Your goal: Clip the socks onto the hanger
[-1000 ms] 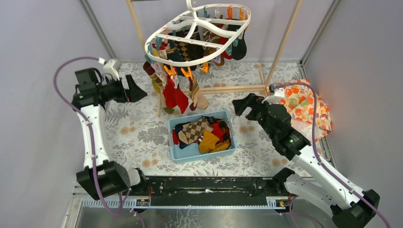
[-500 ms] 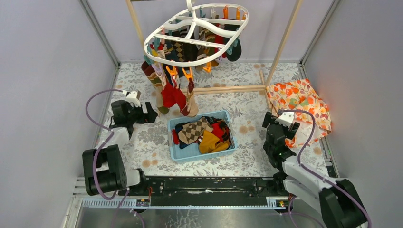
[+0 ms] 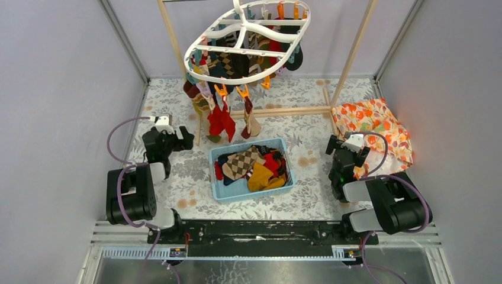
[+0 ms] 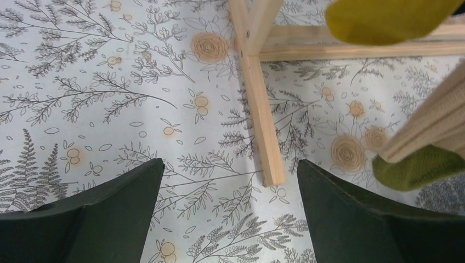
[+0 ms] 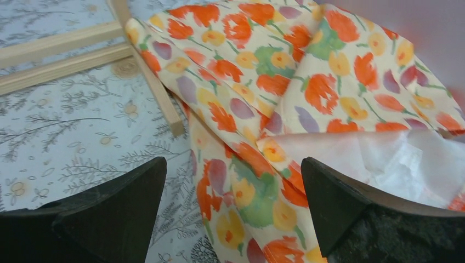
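The white oval hanger [image 3: 204, 71] hangs at the back with several socks [image 3: 223, 121] clipped under it by orange, teal and pink clips. More socks [image 3: 251, 167] lie in the blue basket [image 3: 220, 191] at mid table. My left gripper [image 3: 183, 138] is open and empty, low over the table left of the basket; in the left wrist view [image 4: 230, 170] a mustard sock [image 4: 384, 19] and a striped sock with a green toe [image 4: 422, 167] hang above. My right gripper [image 3: 340, 143] is open and empty beside the floral cloth, as the right wrist view [image 5: 233, 175] shows.
The wooden rail frame [image 3: 284, 110] stands behind the basket; its foot [image 4: 260, 109] lies just ahead of my left fingers. The orange floral cloth [image 3: 373, 127] lies at the right wall, under my right jaws [image 5: 274, 82]. Both arms are folded back near their bases.
Both arms have pulled back and down from beside the hanger to folded poses near their bases. The hanger and its socks have swung slightly.
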Motion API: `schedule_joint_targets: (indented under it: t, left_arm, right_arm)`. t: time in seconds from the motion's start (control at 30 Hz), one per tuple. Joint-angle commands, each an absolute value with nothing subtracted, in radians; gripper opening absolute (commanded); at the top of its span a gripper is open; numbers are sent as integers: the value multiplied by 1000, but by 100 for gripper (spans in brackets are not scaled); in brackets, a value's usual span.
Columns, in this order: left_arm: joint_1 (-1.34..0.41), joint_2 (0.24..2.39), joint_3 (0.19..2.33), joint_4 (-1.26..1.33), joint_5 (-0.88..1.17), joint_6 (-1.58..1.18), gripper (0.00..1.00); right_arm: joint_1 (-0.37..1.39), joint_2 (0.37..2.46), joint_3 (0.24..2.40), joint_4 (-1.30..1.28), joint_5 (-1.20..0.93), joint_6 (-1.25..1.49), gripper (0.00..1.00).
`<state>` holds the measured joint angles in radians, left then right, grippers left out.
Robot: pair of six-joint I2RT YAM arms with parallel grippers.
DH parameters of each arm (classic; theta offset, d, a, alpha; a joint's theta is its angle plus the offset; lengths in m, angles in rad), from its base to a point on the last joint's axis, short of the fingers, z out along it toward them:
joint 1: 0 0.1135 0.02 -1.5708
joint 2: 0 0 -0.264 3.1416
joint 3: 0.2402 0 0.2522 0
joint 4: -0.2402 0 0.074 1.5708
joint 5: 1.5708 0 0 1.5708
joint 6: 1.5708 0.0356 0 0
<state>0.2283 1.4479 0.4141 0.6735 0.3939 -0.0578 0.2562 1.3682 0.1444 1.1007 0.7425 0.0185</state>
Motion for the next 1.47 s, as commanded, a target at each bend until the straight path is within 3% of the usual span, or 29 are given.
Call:
schedule_joint_targets:
  t: [0.0,0.07,0.27,0.33,0.47,0.57,1.43]
  left_arm:
    - [205,1449,389,852,331,-135,99]
    - [182,1459,328,1016,320,-169,99]
    - [24,1491,285,1101,120,-50,99]
    - [-6,1520,214,1250,72,-35,99]
    - [-30,1514,262,1148,-49,-63,99]
    - [-34,1518,259,1161,-55,-57,99]
    - [-37,1520,253,1176,-44,-51,99]
  right_arm:
    - [235,1446,128,1372,658,-38,100]
    - [234,1499,122,1444,661,-42,100]
    - [224,1591,77,1605,472,-106,100]
    - [221,1620,74,1650,435,-124,100]
    - [169,1565,164,1398,408,-60,100]
    - [86,1551,270,1167,351,33,100]
    - [71,1551,255,1203,331,38,100]
